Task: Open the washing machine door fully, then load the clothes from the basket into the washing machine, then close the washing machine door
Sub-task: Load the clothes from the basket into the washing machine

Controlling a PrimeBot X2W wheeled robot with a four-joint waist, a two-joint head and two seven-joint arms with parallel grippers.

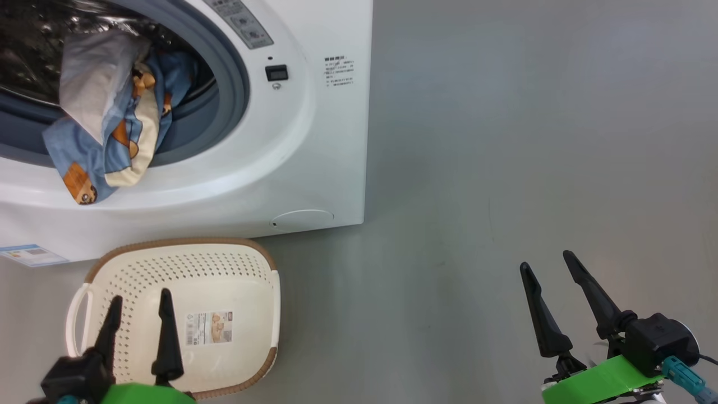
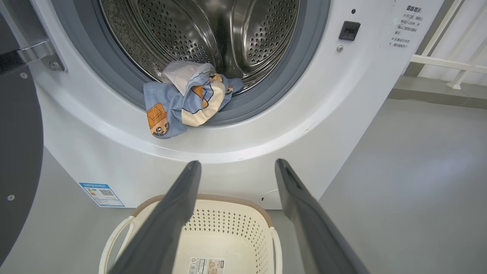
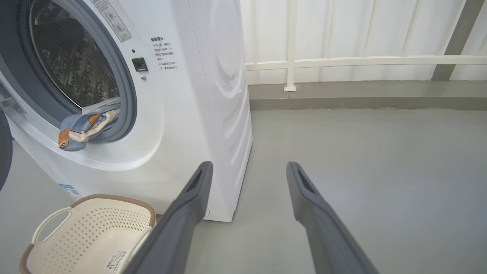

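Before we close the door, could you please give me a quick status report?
Left gripper, right gripper open, empty. Basket empty. Clothes half in, draped over gasket lip; would foul the door.

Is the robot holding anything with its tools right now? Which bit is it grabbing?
Nothing is held. The left tool is open over the basket, the right tool open over the floor. The clothes hang from the washing machine mouth, untouched.

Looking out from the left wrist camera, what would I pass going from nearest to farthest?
left gripper, open → basket, empty → washing machine front → clothes draped over the grey gasket → steel drum
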